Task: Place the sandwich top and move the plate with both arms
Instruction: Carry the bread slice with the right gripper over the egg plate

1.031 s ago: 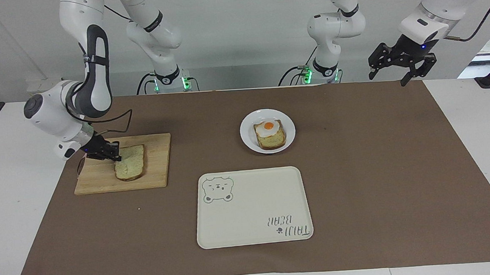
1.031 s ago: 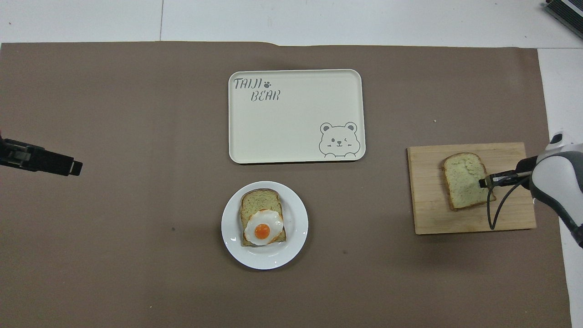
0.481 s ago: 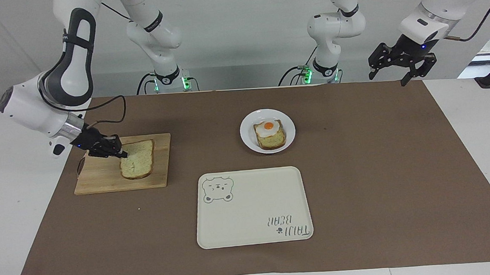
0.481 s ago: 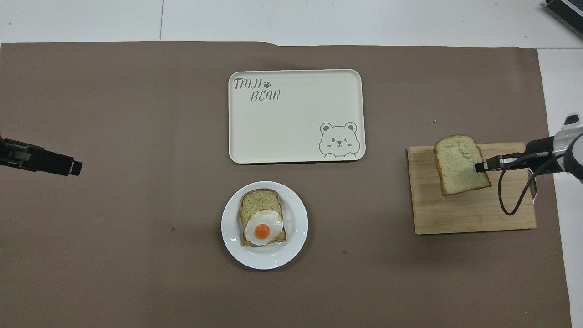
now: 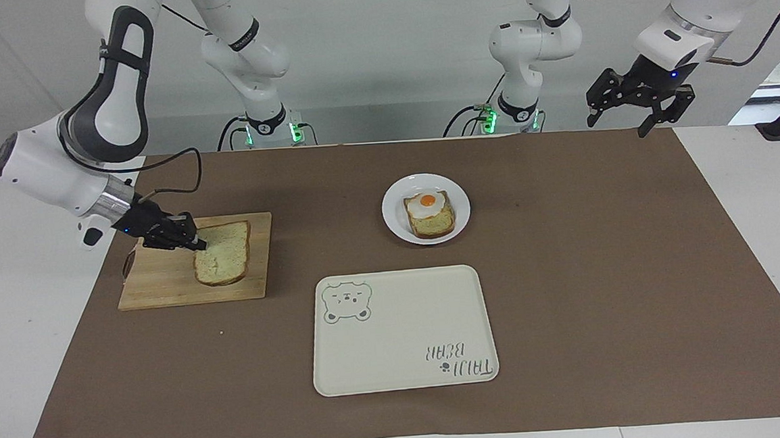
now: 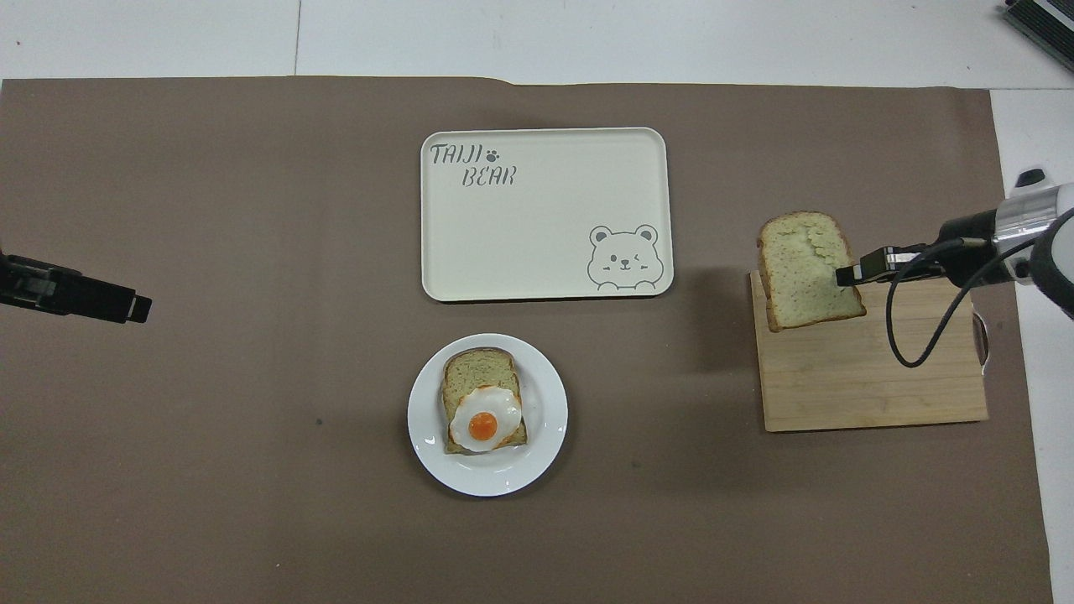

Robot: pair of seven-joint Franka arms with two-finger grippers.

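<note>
Right pincer (image 5: 196, 245): we see it clamped tight on one edge of the top (image 5: 222, 253), carrying the slice clear of the board (image 5: 164, 287) (tilted, over the board's edge away from the robots).
Left pincer (image 5: 640, 105): we find it spread wide and empty, waiting up over the left arm's end of the bench (image 5: 736, 238).
Plate (image 5: 395, 227): mid-bench, bearing the egg slice (image 5: 430, 216).
Tray (image 5: 404, 340): we place it farther from the robots than the plate.
</note>
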